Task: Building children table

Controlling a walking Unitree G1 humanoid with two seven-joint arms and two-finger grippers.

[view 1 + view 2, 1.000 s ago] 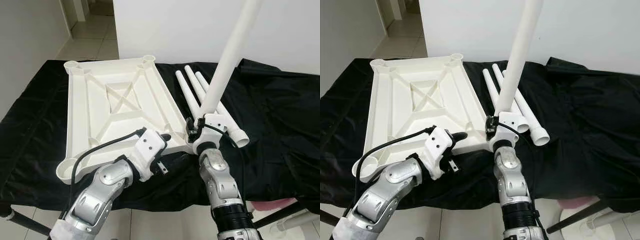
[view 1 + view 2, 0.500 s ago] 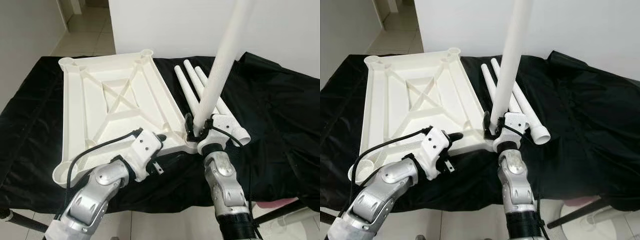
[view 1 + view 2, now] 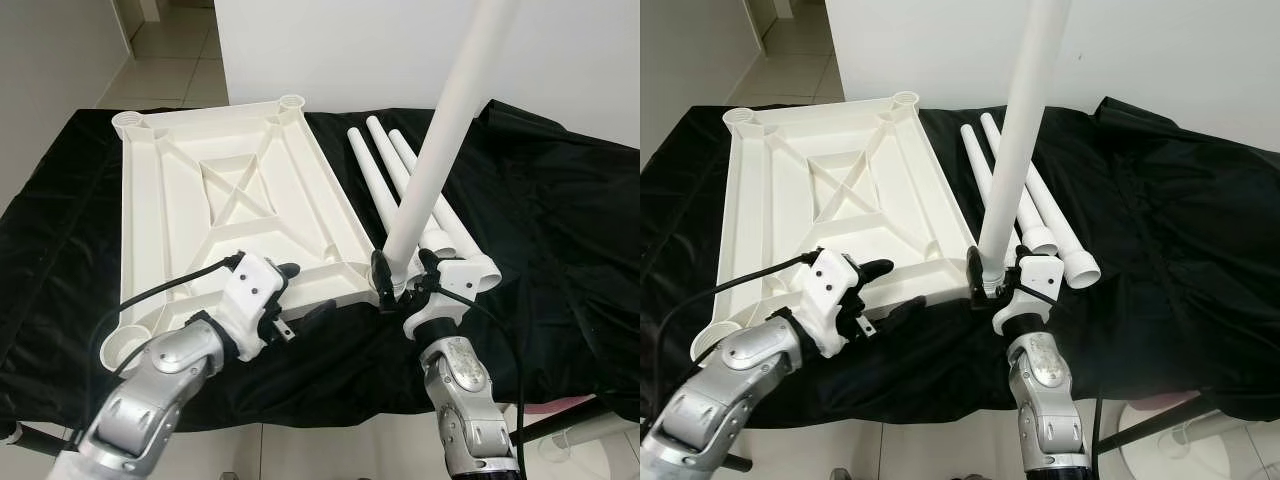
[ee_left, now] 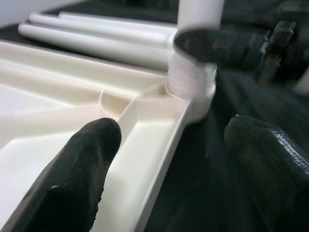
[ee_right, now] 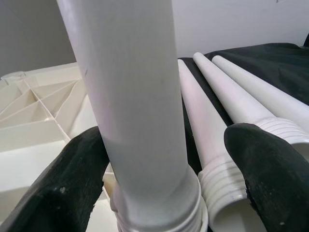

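The white top (image 3: 230, 215) lies upside down on the desk (image 3: 560, 230), which has a black cloth over it. The right pincer (image 3: 402, 277) is open around 1 leg (image 3: 440, 150) standing up at the near right corner of the top.

1 second ago the leg leaned more, and its low end hung just above the corner hole. Now its low end sits in the hole. In the left wrist view the ridged end (image 4: 190, 79) is at the mouth of the hole and some ridges still show. So the leg looks only partly in. It may need a push or a twist to go all the way.

In the right wrist view a black finger (image 5: 72, 188) touches 1 side of the leg. The other finger is a little way off, so the pincer does not grip the leg.

The left pincer (image 3: 300, 300) has slid left along the near edge of the top. Its fingers are wide apart, with the edge between them, and they hold nothing.

3 more legs (image 3: 385, 175) lie on the cloth just right of the top. 3 corner holes are still empty.
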